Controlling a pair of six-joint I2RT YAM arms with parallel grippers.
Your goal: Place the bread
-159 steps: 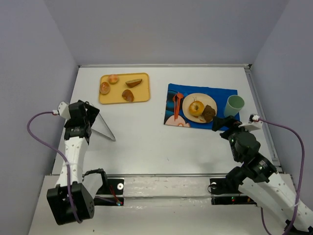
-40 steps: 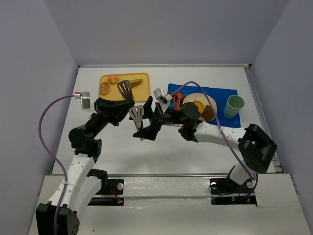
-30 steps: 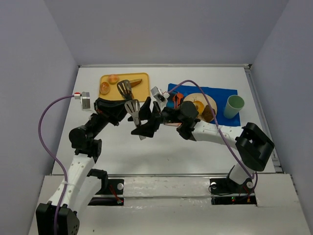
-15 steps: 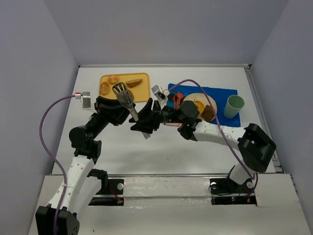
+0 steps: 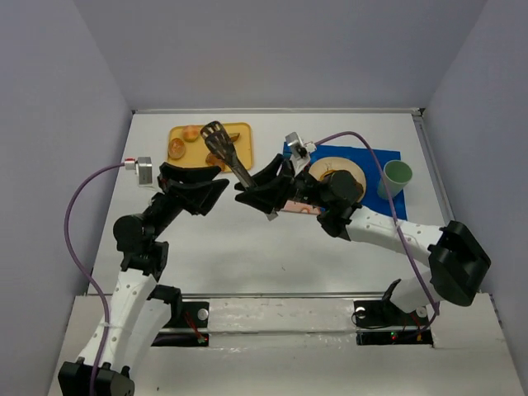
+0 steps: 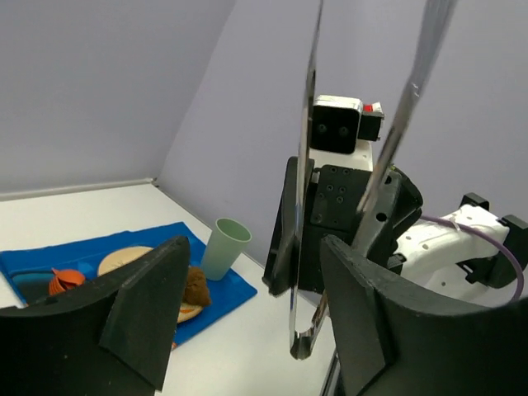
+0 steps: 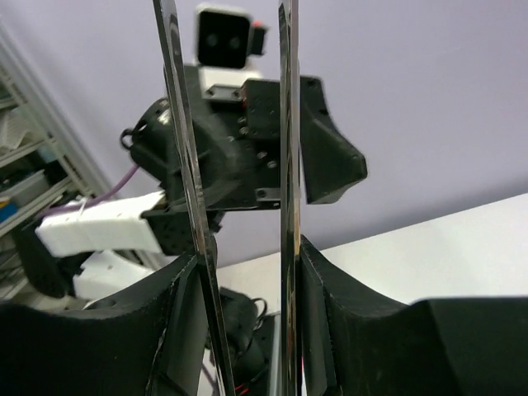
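Observation:
On the yellow tray (image 5: pixel 191 164) at the back left, a small reddish-brown chunk, the bread (image 5: pixel 217 158), shows partly behind the metal tongs (image 5: pixel 232 158). My right gripper (image 5: pixel 262 191) is shut on the tongs near their hinge end, and their head hangs over the tray. In the right wrist view both tong arms (image 7: pixel 285 165) run up between my fingers (image 7: pixel 183 322). My left gripper (image 5: pixel 206 183) stands open just left of the tongs. In the left wrist view the tongs' loop (image 6: pixel 302 345) hangs free between the wide black fingers (image 6: pixel 157 305).
A blue mat (image 5: pixel 375 157) at the back right carries a plate (image 5: pixel 334 165) and a green cup (image 5: pixel 397 175). The left wrist view shows the cup (image 6: pixel 223 247) and a dark brown piece (image 6: pixel 195 287) on the plate. Two round orange pieces (image 5: pixel 176 148) lie on the tray.
My left gripper has opened and let go of the tongs. My right gripper has shut on them and shifted right, and the tongs' head has swung up over the tray.

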